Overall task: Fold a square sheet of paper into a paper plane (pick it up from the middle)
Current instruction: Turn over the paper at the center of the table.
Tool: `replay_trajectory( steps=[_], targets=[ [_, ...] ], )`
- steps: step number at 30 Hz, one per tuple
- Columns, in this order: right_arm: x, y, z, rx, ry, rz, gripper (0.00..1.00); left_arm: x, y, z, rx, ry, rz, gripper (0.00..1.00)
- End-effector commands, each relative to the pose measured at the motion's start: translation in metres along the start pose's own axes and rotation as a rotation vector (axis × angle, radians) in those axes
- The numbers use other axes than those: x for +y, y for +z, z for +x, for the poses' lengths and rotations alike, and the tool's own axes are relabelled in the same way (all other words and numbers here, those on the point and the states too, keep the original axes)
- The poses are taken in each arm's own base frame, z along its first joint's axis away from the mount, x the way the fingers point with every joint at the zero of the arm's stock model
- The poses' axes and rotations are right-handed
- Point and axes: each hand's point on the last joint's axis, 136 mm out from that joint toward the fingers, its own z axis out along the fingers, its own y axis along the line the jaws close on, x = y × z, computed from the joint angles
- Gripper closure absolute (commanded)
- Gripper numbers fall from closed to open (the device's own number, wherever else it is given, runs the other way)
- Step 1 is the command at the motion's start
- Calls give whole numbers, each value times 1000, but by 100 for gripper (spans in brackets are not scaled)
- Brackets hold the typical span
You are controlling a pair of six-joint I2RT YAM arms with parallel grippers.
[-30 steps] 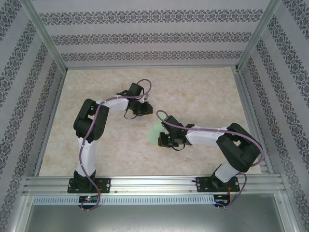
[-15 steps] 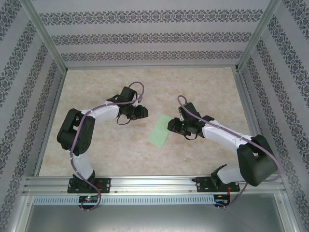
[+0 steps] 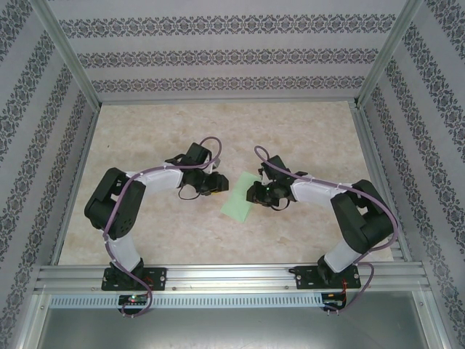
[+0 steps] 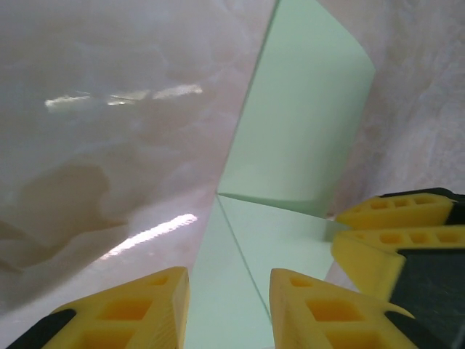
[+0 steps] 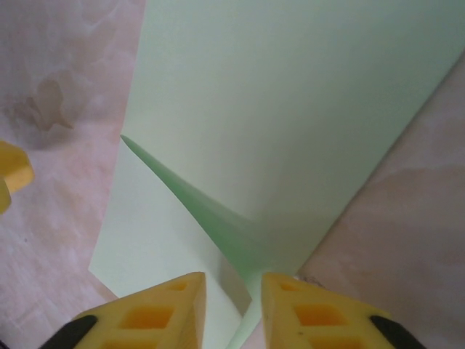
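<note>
Near the middle of the table (image 3: 305,131), the creased square sheet of paper (image 3: 237,203) is straddled by the left gripper (image 4: 229,280) and the right gripper (image 5: 234,280), both sets of jaws slightly parted.

Paper (image 3: 240,202) on the table (image 3: 182,229) — between left hand (image 3: 216,185) and right hand (image 3: 252,194).

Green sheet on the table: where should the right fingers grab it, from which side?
Probably the raised ridge of the square sheet of paper, straddled from above by the right gripper. The rest lies flat on the table, leaving no edge to get under; the ridge stands up and runs straight into the gap between the fingers.
</note>
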Motion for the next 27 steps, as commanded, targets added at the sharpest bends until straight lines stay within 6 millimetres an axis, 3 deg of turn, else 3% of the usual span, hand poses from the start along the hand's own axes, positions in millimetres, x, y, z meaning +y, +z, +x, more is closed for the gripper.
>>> replay_trajectory(
  steps=[1, 7, 27],
  targets=[
    [12, 4, -10, -17, -21, -37, 83, -20, 3, 3, 9, 10, 77, 65],
    [-5, 8, -8, -17, 12, 30, 91, -25, 13, 14, 54, 4, 100, 64],
    [-15, 8, -5, -21, 47, 45, 92, -31, 44, 24, 141, 27, 130, 64]
  ],
)
